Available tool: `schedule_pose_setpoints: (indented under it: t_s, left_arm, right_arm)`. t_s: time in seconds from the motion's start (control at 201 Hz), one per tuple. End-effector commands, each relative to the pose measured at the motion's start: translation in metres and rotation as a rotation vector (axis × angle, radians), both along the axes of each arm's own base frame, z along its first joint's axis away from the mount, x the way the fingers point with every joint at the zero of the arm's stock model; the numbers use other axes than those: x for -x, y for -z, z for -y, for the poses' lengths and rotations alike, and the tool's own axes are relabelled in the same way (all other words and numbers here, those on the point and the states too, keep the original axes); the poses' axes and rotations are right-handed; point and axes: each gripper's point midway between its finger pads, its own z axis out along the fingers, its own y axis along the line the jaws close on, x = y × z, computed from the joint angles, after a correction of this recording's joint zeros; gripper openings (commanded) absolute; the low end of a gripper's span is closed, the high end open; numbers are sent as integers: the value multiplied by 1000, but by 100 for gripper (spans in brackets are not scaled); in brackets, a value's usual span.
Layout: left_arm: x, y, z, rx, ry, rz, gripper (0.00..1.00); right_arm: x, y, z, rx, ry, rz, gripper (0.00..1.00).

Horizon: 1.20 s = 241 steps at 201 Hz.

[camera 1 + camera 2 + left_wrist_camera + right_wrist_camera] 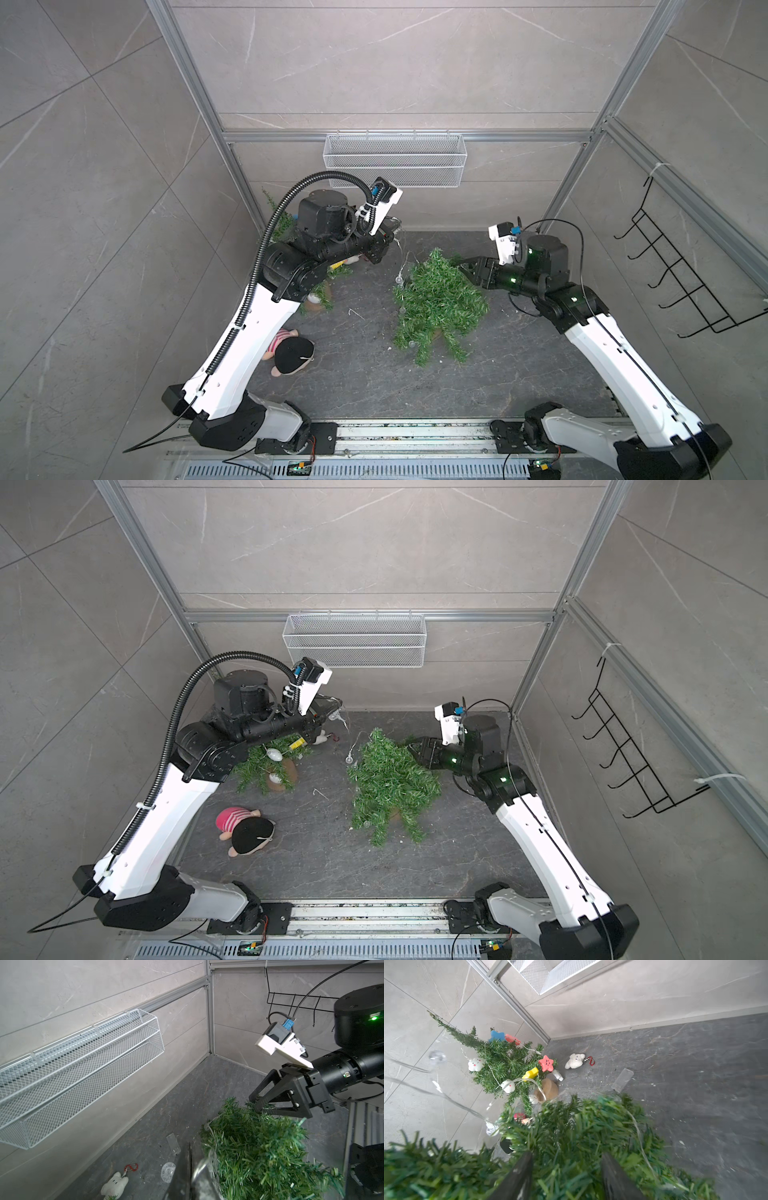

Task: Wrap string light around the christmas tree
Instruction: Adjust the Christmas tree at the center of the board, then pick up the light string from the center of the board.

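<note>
We place the tree [436, 303] as our landmark. The left gripper [337, 705], raised near the tree on the left arm's side, is clenched on the string light [398, 281]. Its clear wire drops from the jaws to the tree's edge and runs on across the foliage, with one bulb hanging just beside the tree. The right gripper [256, 1103] sits at the tree's upper branches. Its fingers [519, 1176] stand apart with needles between them, and we cannot tell whether they pinch. A small tree [266, 766], a doll [249, 833] and a plush [574, 1061] lie well apart from the tree, past the wire.
</note>
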Motion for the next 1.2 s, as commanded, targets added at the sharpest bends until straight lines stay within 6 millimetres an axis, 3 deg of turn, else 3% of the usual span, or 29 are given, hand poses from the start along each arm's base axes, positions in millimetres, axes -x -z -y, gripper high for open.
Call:
schedule_pose_setpoints:
  t_s: [0.0, 0.119, 0.264, 0.383, 0.508, 0.687, 0.846, 1.025, 1.194]
  left_arm:
    - [14, -24, -3, 104, 28, 39, 0]
    - [11, -9, 3, 103, 40, 0, 0]
    - [3, 9, 9, 82, 35, -48, 0]
    - [2, 14, 11, 89, 36, -61, 0]
    - [2, 18, 11, 85, 33, -74, 0]
    - [-1, 15, 8, 91, 10, -54, 0]
    - [-7, 16, 12, 97, 7, -60, 0]
    - [-10, 16, 11, 93, -10, -53, 0]
    - [-14, 24, 3, 77, -45, -53, 0]
  right_arm:
    - [19, 11, 15, 50, 47, -46, 52]
    - [29, 16, 14, 54, 23, -75, 51]
    - [21, 28, 18, 127, 37, -117, 54]
    - [20, 12, 23, 153, 57, -71, 55]
    - [31, -13, 18, 165, -12, -38, 55]
    - [59, -42, -15, 75, -171, 61, 53]
    - [71, -66, -51, 52, -266, 144, 51]
    - [61, -71, -106, 182, -329, 204, 51]
    - [26, -74, -140, 353, -249, 318, 54]
